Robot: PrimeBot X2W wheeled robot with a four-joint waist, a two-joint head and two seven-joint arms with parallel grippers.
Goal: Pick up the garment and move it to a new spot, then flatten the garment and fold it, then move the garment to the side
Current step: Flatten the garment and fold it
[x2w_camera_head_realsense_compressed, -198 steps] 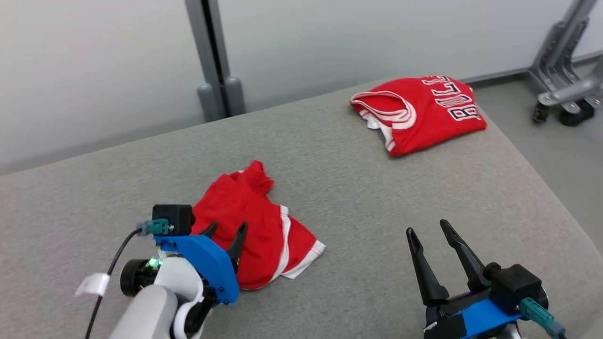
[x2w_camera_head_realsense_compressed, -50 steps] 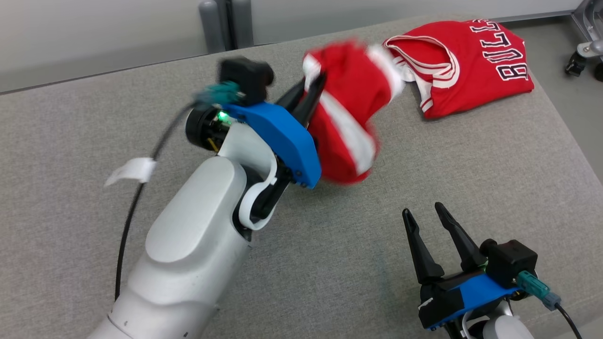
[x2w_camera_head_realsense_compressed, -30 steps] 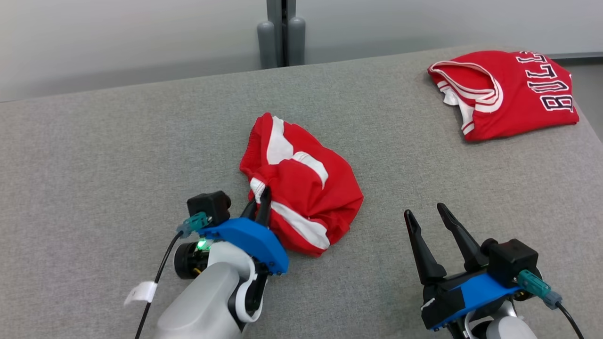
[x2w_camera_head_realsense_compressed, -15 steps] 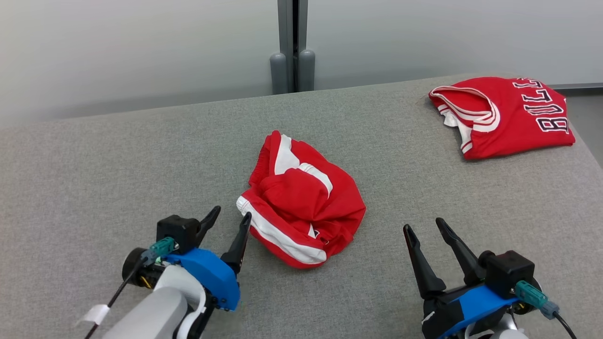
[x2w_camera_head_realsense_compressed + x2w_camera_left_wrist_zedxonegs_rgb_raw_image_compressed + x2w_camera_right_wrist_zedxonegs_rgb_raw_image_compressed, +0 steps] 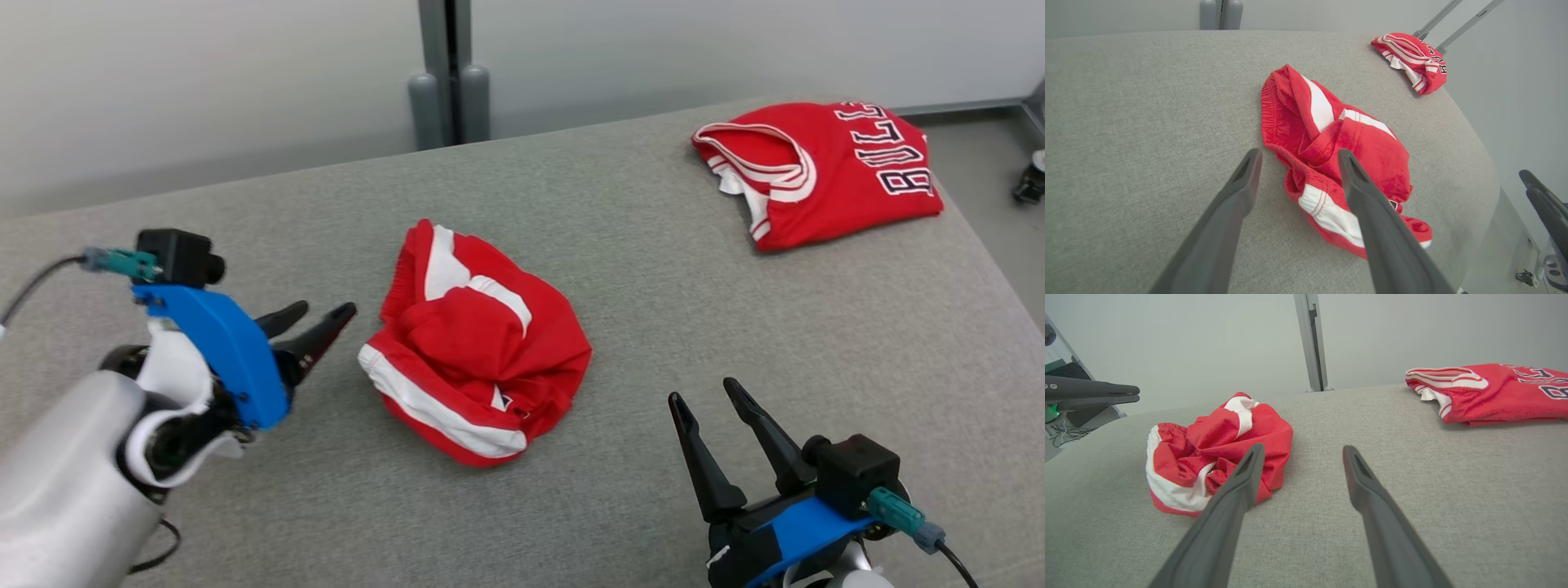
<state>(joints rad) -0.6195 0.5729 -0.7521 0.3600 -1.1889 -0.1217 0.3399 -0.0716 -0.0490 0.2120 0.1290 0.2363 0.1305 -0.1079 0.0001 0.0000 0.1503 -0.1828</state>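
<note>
The garment (image 5: 478, 347) is a pair of red shorts with white stripes, lying crumpled in a heap at the middle of the grey table (image 5: 653, 278). It also appears in the left wrist view (image 5: 1339, 159) and the right wrist view (image 5: 1216, 453). My left gripper (image 5: 322, 312) hovers open just left of the heap, fingers pointing at it, empty. In its own view the left gripper (image 5: 1298, 153) frames the shorts' edge. My right gripper (image 5: 706, 390) stands open at the lower right, well clear of the shorts, empty.
A folded red jersey (image 5: 824, 167) with white, dark-edged lettering lies at the table's far right corner, also in the right wrist view (image 5: 1494, 392). A grey post (image 5: 447, 73) stands behind the table. The table's right edge drops to the floor (image 5: 996, 204).
My left gripper has let go of the shorts, opened and drawn back to the left. The shorts stay heaped at mid-table. The head camera has shifted.
</note>
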